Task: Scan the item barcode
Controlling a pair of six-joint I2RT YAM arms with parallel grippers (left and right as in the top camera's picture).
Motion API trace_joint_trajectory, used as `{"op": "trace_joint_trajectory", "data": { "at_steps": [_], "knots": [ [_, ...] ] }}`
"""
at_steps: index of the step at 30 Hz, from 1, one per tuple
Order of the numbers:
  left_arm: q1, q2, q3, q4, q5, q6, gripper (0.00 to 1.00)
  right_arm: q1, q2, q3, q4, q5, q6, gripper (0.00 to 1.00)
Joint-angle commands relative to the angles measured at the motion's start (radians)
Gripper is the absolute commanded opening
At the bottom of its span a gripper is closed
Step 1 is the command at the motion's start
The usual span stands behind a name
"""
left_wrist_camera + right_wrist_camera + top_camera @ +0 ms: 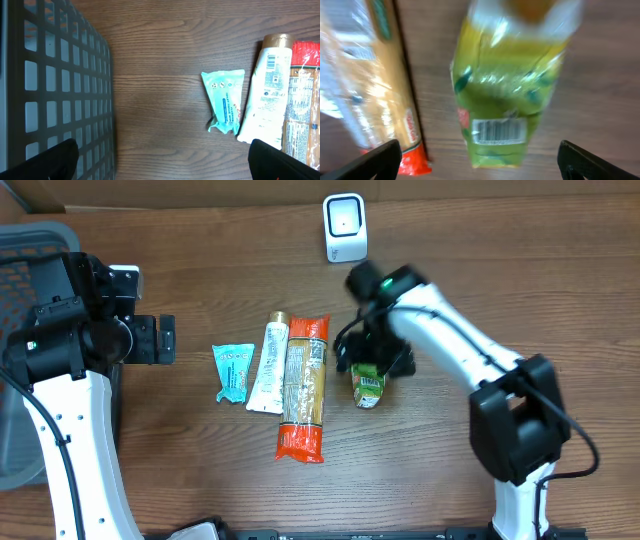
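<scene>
A wooden table (180, 480) seen from above, with a robot arm at each side. Four grocery items are in a loose row across the middle. From left to right they are a teal wipes packet (233, 372), a white tube with a gold cap (268, 365), a long orange and red packet (304, 385), and a small green pouch (368, 385).

The right gripper (378, 362) hangs directly over the green pouch. In the blurred right wrist view its two dark fingertips (375, 160) sit at the bottom corners of the picture, spread wide. The pouch stands upright on the wood between them and neither finger touches it, so the gripper holds nothing. A black and white barcode (498, 131) shows on the lower part of the pouch. The orange and red packet lies just beside the pouch.

A white barcode scanner (343, 226) stands at the far edge of the table, apart from the pouch.

The left gripper (165, 340) is near the left edge, beside a dark grey mesh basket (55, 75). Its fingers are also spread fully and hold nothing. The teal packet lies on the table ahead of it.
</scene>
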State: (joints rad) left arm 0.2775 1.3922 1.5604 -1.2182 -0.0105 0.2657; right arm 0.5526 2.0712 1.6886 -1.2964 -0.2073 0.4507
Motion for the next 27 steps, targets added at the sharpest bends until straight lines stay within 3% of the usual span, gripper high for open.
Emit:
{"op": "trace_joint_trajectory", "data": {
  "at_steps": [1, 6, 9, 13, 19, 25, 26, 27],
  "knots": [
    [0.004, -0.006, 0.005, 0.002, 0.011, 0.015, 1.00, 0.045, -0.016, -0.083, 0.048, 0.132, 0.183, 1.00],
    [0.004, -0.006, 0.005, 0.002, 0.011, 0.015, 1.00, 0.045, -0.016, -0.167, 0.147, 0.136, 0.216, 0.99],
    [0.004, -0.006, 0.005, 0.002, 0.011, 0.015, 1.00, 0.045, -0.016, -0.185, 0.170, 0.123, 0.216, 0.84],
    [0.004, -0.006, 0.005, 0.002, 0.011, 0.015, 1.00, 0.045, -0.016, -0.185, 0.169, 0.123, 0.216, 0.40],
    [0.004, -0.006, 0.005, 0.002, 0.011, 0.015, 1.00, 0.043, -0.016, -0.169, 0.151, 0.117, 0.213, 0.17],
    [0.004, -0.006, 0.005, 0.002, 0.011, 0.015, 0.99, 0.041, -0.027, -0.094, 0.066, 0.161, 0.204, 0.11],
    [0.004, -0.006, 0.005, 0.002, 0.011, 0.015, 1.00, 0.043, -0.030, -0.080, 0.050, 0.180, 0.204, 0.15],
    [0.004, -0.006, 0.005, 0.002, 0.011, 0.015, 1.00, 0.046, -0.034, -0.072, 0.040, 0.192, 0.203, 0.25]
  ]
}}
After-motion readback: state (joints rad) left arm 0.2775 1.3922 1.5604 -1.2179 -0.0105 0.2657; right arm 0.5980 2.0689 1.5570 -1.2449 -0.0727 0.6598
